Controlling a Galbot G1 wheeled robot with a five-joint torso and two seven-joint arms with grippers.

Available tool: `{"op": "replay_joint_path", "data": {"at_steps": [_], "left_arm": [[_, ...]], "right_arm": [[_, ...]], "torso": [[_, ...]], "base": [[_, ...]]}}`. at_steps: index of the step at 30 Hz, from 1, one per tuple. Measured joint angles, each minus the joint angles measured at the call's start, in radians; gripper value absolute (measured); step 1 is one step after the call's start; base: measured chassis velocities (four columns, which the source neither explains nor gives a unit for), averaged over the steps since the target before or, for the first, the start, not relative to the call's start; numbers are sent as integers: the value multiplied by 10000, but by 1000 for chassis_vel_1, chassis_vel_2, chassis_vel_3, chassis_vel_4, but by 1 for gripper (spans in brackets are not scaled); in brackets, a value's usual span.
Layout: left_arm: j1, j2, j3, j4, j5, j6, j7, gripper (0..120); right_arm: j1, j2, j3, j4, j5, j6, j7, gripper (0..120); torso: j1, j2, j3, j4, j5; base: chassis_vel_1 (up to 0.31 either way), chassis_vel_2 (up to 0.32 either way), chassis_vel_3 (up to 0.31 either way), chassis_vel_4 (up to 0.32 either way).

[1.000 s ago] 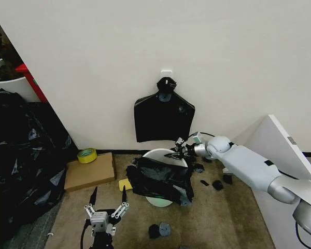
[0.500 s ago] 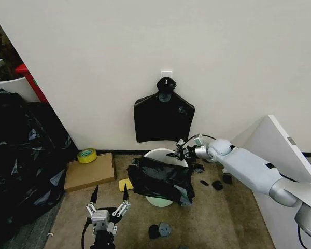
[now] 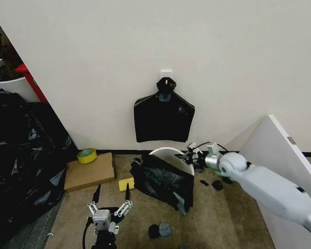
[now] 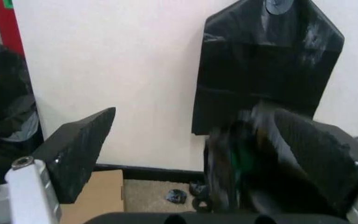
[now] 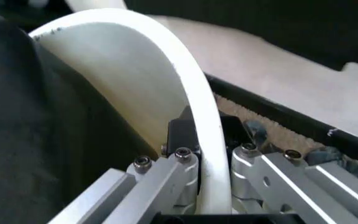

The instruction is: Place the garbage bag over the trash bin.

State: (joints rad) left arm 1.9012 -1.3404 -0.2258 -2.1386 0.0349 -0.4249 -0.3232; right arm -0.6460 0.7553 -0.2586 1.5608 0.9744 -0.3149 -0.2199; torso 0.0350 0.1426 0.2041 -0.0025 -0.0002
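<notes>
1. The bin [image 3: 172, 153] is white and round. It sits on the carpet, close to the wall [image 3: 223, 62].
2. The bag [image 3: 162, 182] is black and crinkly. It hangs over the front side of the bin and sags down to the carpet. The back part of the bin rim is bare.
3. The right gripper [image 3: 192, 154] is at the right side of the bin rim. In the right wrist view the right gripper [image 5: 211, 140] is clamped on the white rim of the bin [image 5: 191, 93], with one finger inside the bin and one outside.
4. In that same view the bag [image 5: 36, 140] is dark and lies over the opening of the bin, next to the fingers.
5. The left gripper [image 3: 112, 198] is in front of the bin, well apart from it and high over the carpet. Its two black fingers are spread wide and hold nothing.
6. In the left wrist view the left gripper [image 4: 197, 154] points toward the wall.
7. A flat black bundle [image 3: 164, 120] hangs on the wall, right above the bin.
8. A yellow sponge [image 3: 126, 183] lies just left of the bin, next to the bag.
9. A brown box [image 3: 89, 171] lies further left of the bin, with a roll of tape [image 3: 86, 155] on it.
10. A white board [image 3: 280, 161] leans to the right of the bin.
</notes>
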Motion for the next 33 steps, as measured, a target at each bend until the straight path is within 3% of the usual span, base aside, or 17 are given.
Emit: {"op": "replay_joint_path", "data": {"at_steps": [6, 11, 15, 20, 26, 33], "left_arm": [[-26, 257, 1, -169, -210, 146, 38, 100], [38, 572, -334, -371, -544, 189, 151, 100], [204, 791, -671, -496, -789, 173, 252, 100], [660, 1119, -1534, -774, -1341, -11, 557, 100], [840, 1259, -2241, -884, -1726, -117, 730, 100], [749, 1208, -2442, -841, -1902, -15, 702, 99]], "right_arm": [[-1689, -212, 1524, 940, 245, -176, 912, 1], [-2668, -148, 2005, 1509, 133, 150, 1917, 1], [-2938, 241, 2197, 1926, 298, 93, 2848, 1], [-3239, 1355, 2637, 2796, 638, -831, 4766, 1], [-3641, 2293, 2759, 3442, 792, -1098, 6814, 1], [-4141, 2910, 2836, 3784, 767, -961, 7887, 1]], "torso": [[0, 0, 0, -1, 2], [0, 0, 0, -4, 5], [1, 0, 0, 0, 5], [1, 0, 0, 1, 5], [1, 0, 0, -2, 5], [1, 0, 0, -1, 3]], "base": [[0, 0, 0, 0], [0, 0, 0, 0], [0, 0, 0, 0], [0, 0, 0, 0], [0, 0, 0, 0], [0, 0, 0, 0]]}}
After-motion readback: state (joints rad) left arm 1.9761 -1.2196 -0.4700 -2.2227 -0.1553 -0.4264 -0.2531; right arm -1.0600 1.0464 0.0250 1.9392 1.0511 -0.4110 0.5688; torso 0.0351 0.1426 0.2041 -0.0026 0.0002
